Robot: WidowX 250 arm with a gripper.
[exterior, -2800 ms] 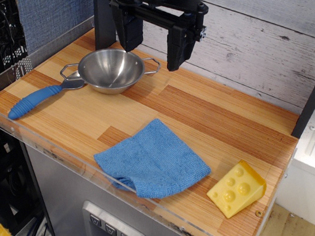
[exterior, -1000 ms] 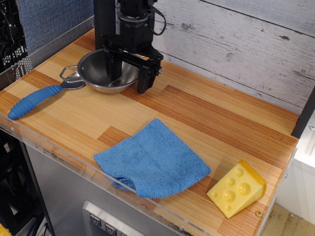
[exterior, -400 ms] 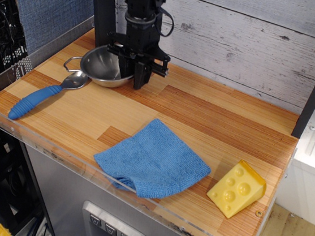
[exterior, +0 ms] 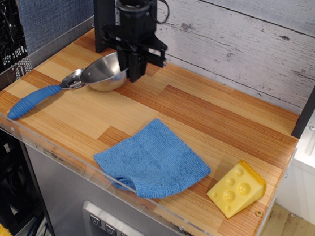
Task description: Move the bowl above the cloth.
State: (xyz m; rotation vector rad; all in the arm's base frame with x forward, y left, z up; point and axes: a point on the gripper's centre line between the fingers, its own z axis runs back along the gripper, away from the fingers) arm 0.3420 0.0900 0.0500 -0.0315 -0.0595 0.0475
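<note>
The shiny steel bowl [exterior: 106,73] is at the back left of the wooden table, tilted up on its right side, its left edge still low near the table. My gripper [exterior: 133,68] is shut on the bowl's right rim and holds that side raised. The blue knitted cloth [exterior: 154,158] lies rumpled near the front edge, well to the right and front of the bowl. The bowl's wire handles are hidden.
A blue-handled metal spoon [exterior: 37,98] lies just left of the bowl, its scoop close to the bowl. A yellow cheese wedge [exterior: 237,188] sits at the front right. A clear acrylic lip [exterior: 57,151] runs along the front edge. A plank wall [exterior: 240,42] stands behind.
The gripper came down over the bowl's right rim, closed on it, and has now lifted that side, so the bowl has tipped from flat to tilted.
</note>
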